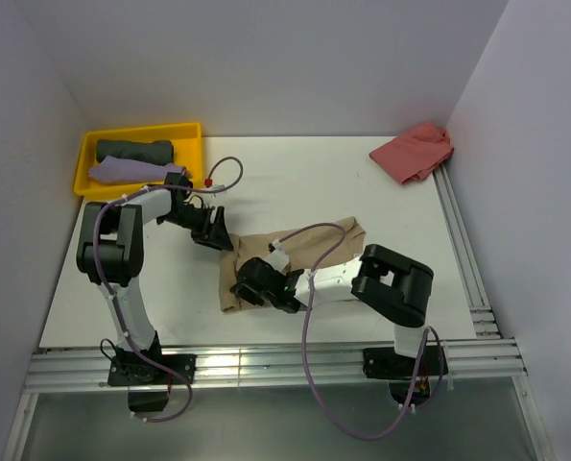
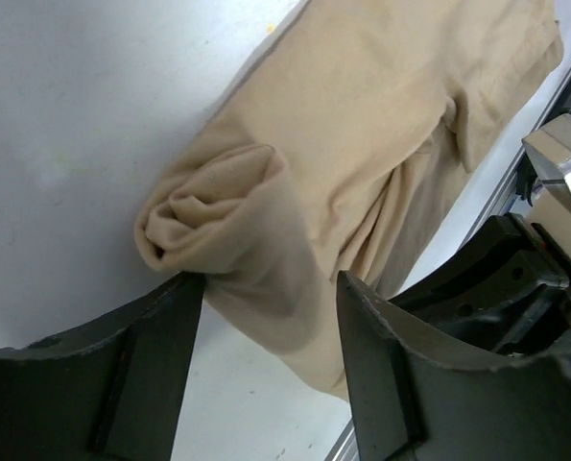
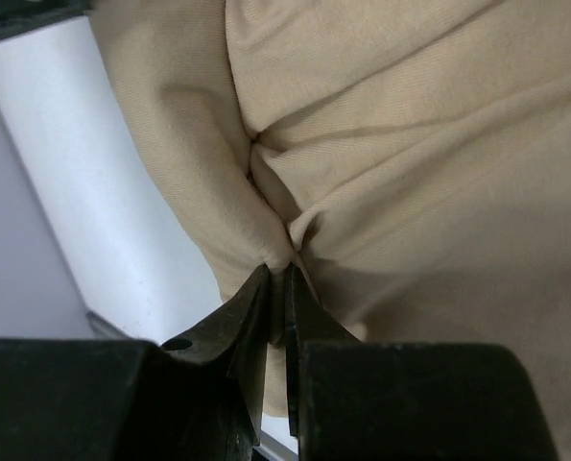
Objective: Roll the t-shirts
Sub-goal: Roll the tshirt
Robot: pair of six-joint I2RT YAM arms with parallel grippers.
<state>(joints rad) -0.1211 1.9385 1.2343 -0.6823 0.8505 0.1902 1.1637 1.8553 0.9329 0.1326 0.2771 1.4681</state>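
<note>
Overhead, a tan t-shirt [image 1: 309,252] lies as a long strip slanting from near-left to far-right. The right gripper [image 1: 258,286] rests on its near end, and the left gripper [image 1: 213,230] hovers just beside its left edge. Left wrist view: fingers spread wide and empty, the shirt's rolled end directly ahead between them. Right wrist view: fingers pinched shut on a cloth fold.

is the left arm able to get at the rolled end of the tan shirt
Probably yes: the left tool is open right at the rolled end of the tan t-shirt, nothing between them. The right tool is shut on the cloth further along, seemingly out of the way.
</note>
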